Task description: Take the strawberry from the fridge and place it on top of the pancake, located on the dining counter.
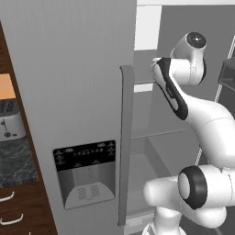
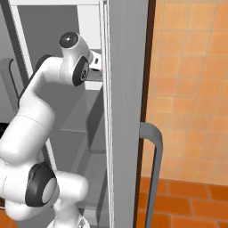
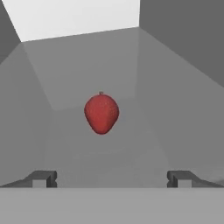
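The end effector (image 3: 112, 178) reaches into the open fridge (image 1: 73, 69), its jaws spread wide and holding nothing. From its left fingertip (image 3: 43, 178) across to the right one, the gap is bare; the strawberry (image 3: 101, 113) lies straight ahead of it on the grey fridge shelf (image 3: 144, 144), centred between the fingers and clear of them. The berry looks light, soft and easily bruised, so a gentle pinch across its broad middle seems safest.

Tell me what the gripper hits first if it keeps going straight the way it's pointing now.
Most likely the strawberry: it lies centred ahead of the open gripper, between the lines of the two fingertips, on the grey floor inside the fridge. Nothing shows in between, though the remaining depth is hard to judge.
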